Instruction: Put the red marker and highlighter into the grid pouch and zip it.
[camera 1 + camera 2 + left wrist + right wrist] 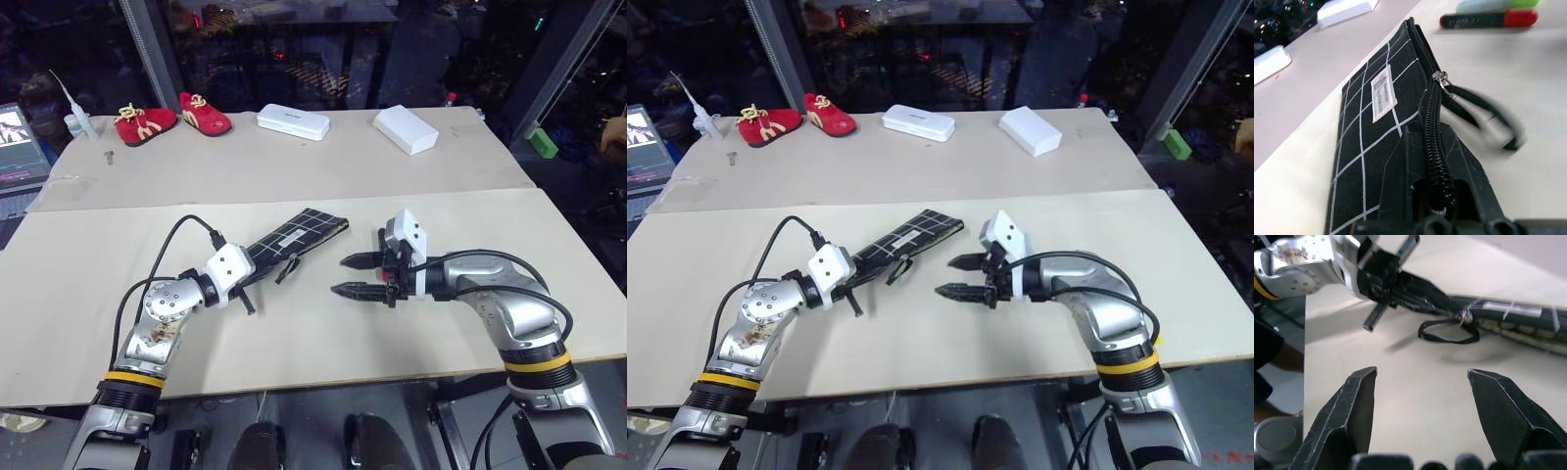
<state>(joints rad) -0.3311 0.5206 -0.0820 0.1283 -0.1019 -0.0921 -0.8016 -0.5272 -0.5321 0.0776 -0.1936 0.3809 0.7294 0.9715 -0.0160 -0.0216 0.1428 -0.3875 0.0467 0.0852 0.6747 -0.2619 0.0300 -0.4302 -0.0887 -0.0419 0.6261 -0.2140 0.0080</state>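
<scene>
The grid pouch (299, 233) is black with white grid lines and a white label (1383, 92). It slants across the middle of the table. My left gripper (251, 278) is shut on its near end, clamped over the zipper edge (1434, 147). The zip slider (1439, 76) sits partway along, and its black loop pull (1447, 331) hangs loose. Past the slider the pouch gapes a little (1520, 328). My right gripper (341, 275) hovers open just right of the loop, with nothing between its fingers. Beyond the pouch, the red marker (1488, 19) and the highlighter (1496, 4) lie side by side on the table.
Two white boxes (293, 121) (406, 128) and a pair of red shoes (147, 124) (205, 113) sit along the back of the table. A laptop (20, 147) stands off the left edge. A green block (545, 144) lies beyond the right edge.
</scene>
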